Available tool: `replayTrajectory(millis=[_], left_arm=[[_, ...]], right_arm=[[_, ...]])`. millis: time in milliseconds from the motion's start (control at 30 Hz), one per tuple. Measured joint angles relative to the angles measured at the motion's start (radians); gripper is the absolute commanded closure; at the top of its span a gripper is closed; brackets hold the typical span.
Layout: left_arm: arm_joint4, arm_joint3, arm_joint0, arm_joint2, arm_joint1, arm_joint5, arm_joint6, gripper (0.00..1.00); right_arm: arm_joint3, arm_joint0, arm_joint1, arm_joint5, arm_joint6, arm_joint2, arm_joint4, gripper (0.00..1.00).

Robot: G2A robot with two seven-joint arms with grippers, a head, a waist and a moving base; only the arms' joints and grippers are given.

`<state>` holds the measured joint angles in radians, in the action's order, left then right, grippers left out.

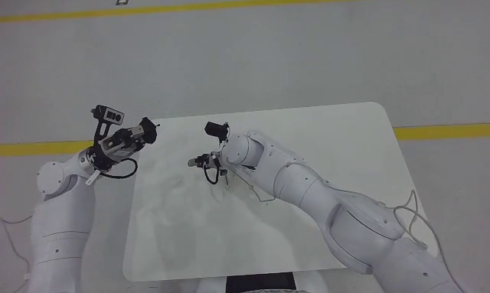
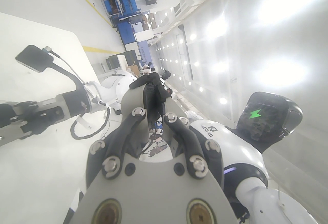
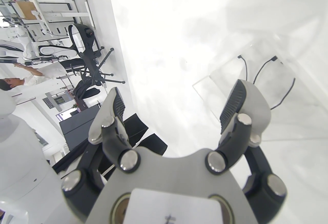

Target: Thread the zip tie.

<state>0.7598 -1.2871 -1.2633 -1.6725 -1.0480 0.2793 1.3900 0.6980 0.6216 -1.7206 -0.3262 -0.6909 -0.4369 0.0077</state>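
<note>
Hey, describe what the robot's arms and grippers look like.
The left arm and right arm are glossy white with rounded segments. The left gripper and right gripper have grey metal palms, black linkages with silver pins, and pale fingers faced with ribbed black pads. Each wrist carries a black camera on a bracket and a looped black cable.

Right tool [image 3: 178,87], jaws wide, near black zip ties [image 3: 259,70] on table [image 3: 179,17].
</note>
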Motion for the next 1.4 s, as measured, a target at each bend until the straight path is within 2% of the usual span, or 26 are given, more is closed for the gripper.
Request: replayTrajectory(millis=[333, 500, 900, 1133, 1400], left_arm=[[0.000, 0.000, 0.000, 0.000, 0.000, 0.000, 0.000, 1.00], [0.000, 0.000, 0.000, 0.000, 0.000, 0.000, 0.000, 1.00], [0.000, 0.000, 0.000, 0.000, 0.000, 0.000, 0.000, 1.00], [0.000, 0.000, 0.000, 0.000, 0.000, 0.000, 0.000, 1.00], [0.000, 0.000, 0.000, 0.000, 0.000, 0.000, 0.000, 1.00]], right_arm=[[0.098, 0.038, 0.049, -0.014, -0.038, -0.058, -0.073, 0.00], [0.108, 0.043, 0.064, -0.014, -0.079, -0.068, -0.140, 0.00], [0.071, 0.043, 0.033, -0.014, -0.111, -0.074, -0.217, 0.00], [0.073, 0.047, 0.034, -0.011, -0.106, -0.075, -0.219, 0.00], [0.098, 0.059, 0.038, -0.014, -0.093, -0.077, -0.292, 0.00]])
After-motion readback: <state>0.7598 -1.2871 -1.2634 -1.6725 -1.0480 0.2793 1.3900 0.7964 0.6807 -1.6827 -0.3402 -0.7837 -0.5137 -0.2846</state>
